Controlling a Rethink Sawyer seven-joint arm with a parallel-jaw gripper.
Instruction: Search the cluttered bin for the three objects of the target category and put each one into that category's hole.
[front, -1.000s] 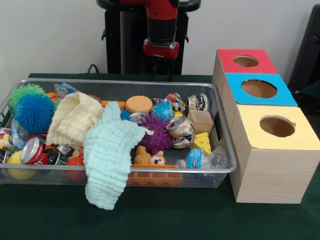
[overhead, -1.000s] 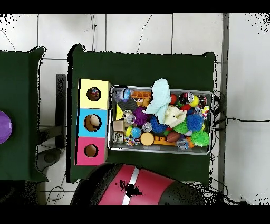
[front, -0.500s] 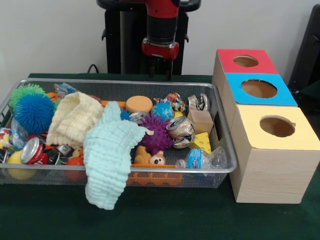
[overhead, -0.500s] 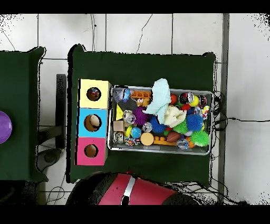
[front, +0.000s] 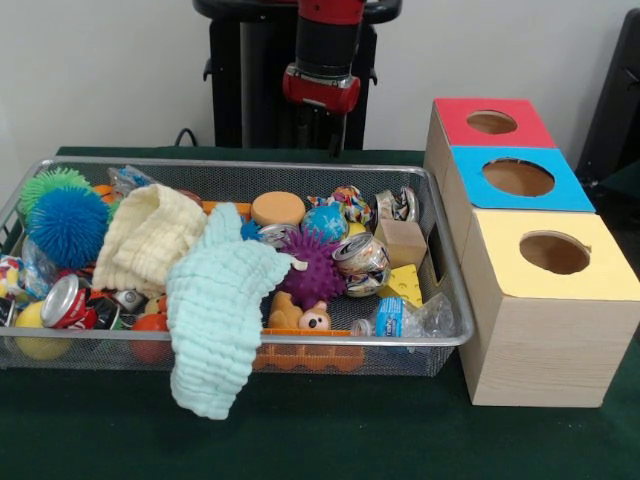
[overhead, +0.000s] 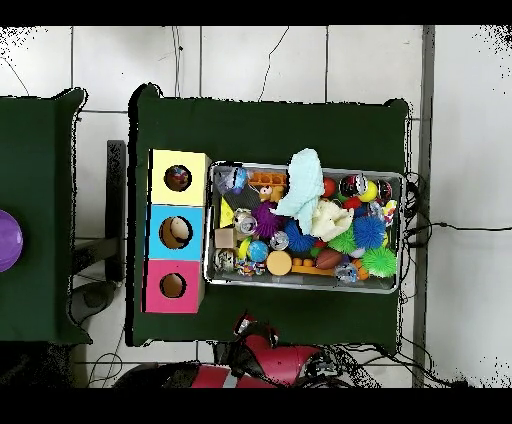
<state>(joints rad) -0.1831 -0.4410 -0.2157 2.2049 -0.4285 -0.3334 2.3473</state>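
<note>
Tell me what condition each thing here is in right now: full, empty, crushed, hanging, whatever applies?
Wire bin: crammed with clutter.
Mint cloth: draped over the bin's front rim.
Cream cloth: crumpled on the pile.
Red can: dented, on its side.
Yellow-topped box: hole uncovered.
Gripper: raised behind the bin, holding nothing.

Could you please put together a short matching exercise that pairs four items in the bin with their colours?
Items:
1. draped cloth
2. spiky ball
3. shaggy ball
4. wedge

Colours:
A. yellow
B. blue
C. mint green
D. purple

Pairs: 1-C, 2-D, 3-B, 4-A
</note>
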